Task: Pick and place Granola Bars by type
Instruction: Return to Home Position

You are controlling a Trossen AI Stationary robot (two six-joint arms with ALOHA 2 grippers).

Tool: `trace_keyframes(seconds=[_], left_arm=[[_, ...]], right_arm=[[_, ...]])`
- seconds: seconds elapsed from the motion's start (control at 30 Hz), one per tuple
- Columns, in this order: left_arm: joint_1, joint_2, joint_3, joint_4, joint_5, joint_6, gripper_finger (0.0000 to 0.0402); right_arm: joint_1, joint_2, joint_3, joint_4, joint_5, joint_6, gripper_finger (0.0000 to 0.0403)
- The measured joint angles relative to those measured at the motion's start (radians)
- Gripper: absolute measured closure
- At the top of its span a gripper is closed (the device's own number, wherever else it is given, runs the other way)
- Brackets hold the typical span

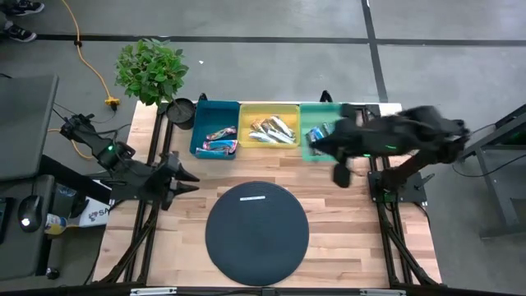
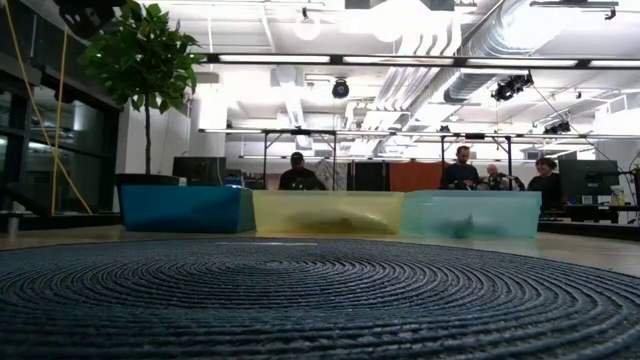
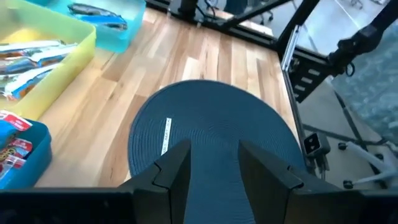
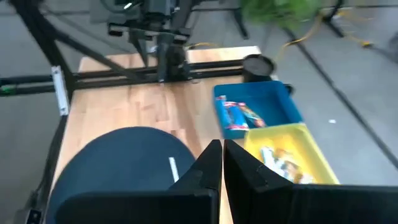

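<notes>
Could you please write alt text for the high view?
Three bins hold sorted granola bars: red bars in the blue bin, silver bars in the yellow bin, blue bars in the green bin. The right gripper hovers by the green bin; the left gripper waits beside the round mat.

Robotics lab in open industrial hall. Wooden table (image 1: 329, 238) with black metal frame (image 4: 112, 74) stands on grey concrete floor (image 1: 263, 74) marked with dark tape lines (image 1: 246, 38). Beyond table's far edge: exposed silver ducts (image 2: 480, 50), strip lights (image 2: 330, 58) on open ceiling, people (image 2: 461, 170) at monitors (image 2: 585, 180). Left of table: desk (image 1: 25, 123) with computer mouse (image 1: 25, 215), yellow cable (image 1: 90, 70) across floor. Potted plant (image 1: 150, 70) at table's far left corner.
</notes>
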Motion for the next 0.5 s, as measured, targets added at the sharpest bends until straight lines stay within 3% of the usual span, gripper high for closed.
trace_keyframes(seconds=[0.27,0.37,0.5], left_arm=[[0.0,-0.048,0.0,-0.003,-0.054,0.0,0.027],[0.0,-0.066,-0.03,0.05,-0.087,0.002,0.027],[0.0,-0.113,-0.157,0.251,-0.095,0.016,0.027]], right_arm=[[0.258,-0.161,-0.025,-0.148,0.325,0.173,0.0402],[0.354,-0.251,-0.144,-0.141,0.425,0.232,0.0402],[0.465,-0.426,-0.408,-0.113,0.534,0.385,0.0403]])
